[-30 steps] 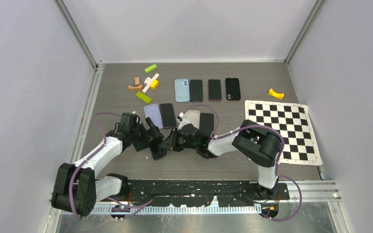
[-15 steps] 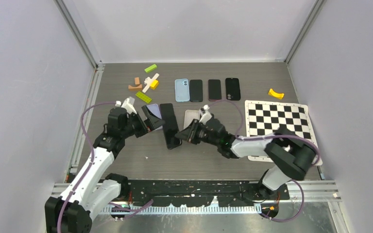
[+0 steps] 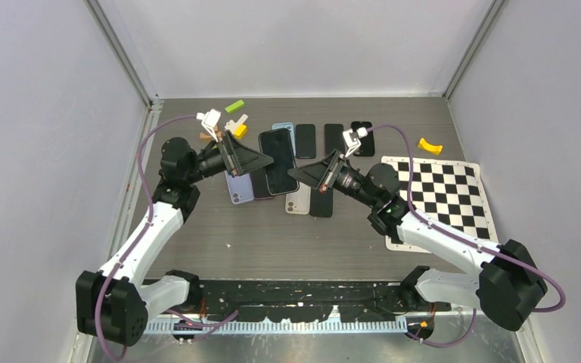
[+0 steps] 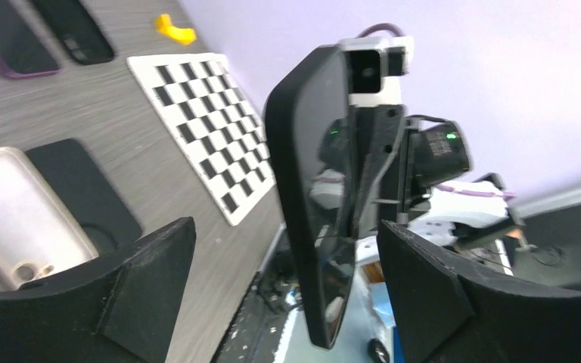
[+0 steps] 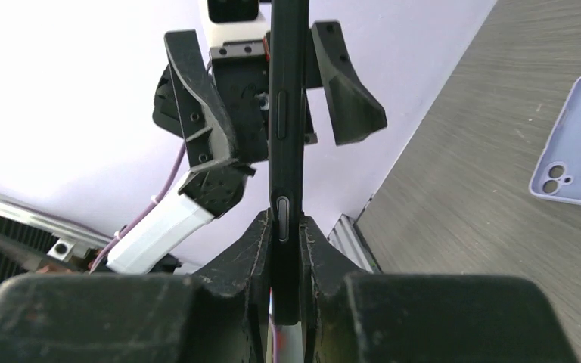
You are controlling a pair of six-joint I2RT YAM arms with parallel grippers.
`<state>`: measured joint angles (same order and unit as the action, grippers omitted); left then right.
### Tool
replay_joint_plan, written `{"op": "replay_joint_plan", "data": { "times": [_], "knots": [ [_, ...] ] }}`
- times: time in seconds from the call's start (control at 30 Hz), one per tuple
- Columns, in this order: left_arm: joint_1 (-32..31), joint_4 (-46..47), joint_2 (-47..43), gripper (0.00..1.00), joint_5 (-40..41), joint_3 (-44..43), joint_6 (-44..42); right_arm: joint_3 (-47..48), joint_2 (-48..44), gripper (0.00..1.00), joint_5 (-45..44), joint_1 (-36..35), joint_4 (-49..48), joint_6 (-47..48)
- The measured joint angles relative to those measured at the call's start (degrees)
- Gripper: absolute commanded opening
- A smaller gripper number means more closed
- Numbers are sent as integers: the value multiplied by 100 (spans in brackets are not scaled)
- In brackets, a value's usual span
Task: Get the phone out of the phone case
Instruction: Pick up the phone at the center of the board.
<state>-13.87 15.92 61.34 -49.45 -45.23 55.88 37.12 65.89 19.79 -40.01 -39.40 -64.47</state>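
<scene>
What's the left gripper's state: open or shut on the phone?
Open. The left gripper has its fingers wide apart either side of the phone, gaps both sides; only the right gripper clamps it.

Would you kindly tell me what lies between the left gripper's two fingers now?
The phone, held edge-on by the right gripper, stands between the fingers of the open left gripper; the left wrist view shows this plainly.

The phone (image 3: pixel 278 159) is black, the empty case (image 3: pixel 240 190) lavender, the checkerboard mat (image 3: pixel 454 189) black-and-white checked, the curved block (image 3: pixel 429 145) yellow, the table (image 3: pixel 272 236) grey wood-grain.
</scene>
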Motion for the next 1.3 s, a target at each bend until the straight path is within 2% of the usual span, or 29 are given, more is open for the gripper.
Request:
{"op": "replay_joint_plan", "data": {
  "times": [0.13,0.27,0.53,0.7,0.77,0.87,1.0,1.13,1.23,1.3],
  "knots": [
    [0,1200,249,62,-352,0,852,68,0,1,256,2,-7,-188],
    [0,2050,431,51,-470,-9,1582,87,9,1,439,2,-11,-306],
    [2,2559,455,24,-422,-35,2201,127,142,1,686,2,-507,-483],
    [2,2579,455,2,-372,-39,2334,168,243,1,863,13,-750,-509],
    [7,2588,455,3,-348,-42,2361,199,278,1,920,24,-772,-487],
    [7,2586,466,30,-326,-42,2374,227,286,1,964,46,-745,-455],
    [4,2623,501,45,-317,-42,2371,291,289,1,1016,48,-546,-378],
    [4,2656,546,46,-374,-42,2374,295,304,1,1088,39,-422,-323],
    [4,2673,586,38,-476,-46,2374,326,315,1,1132,39,-350,-317],
    [2,2675,614,26,-557,-66,2378,363,317,1,1161,39,-302,-319]
  ]
}}
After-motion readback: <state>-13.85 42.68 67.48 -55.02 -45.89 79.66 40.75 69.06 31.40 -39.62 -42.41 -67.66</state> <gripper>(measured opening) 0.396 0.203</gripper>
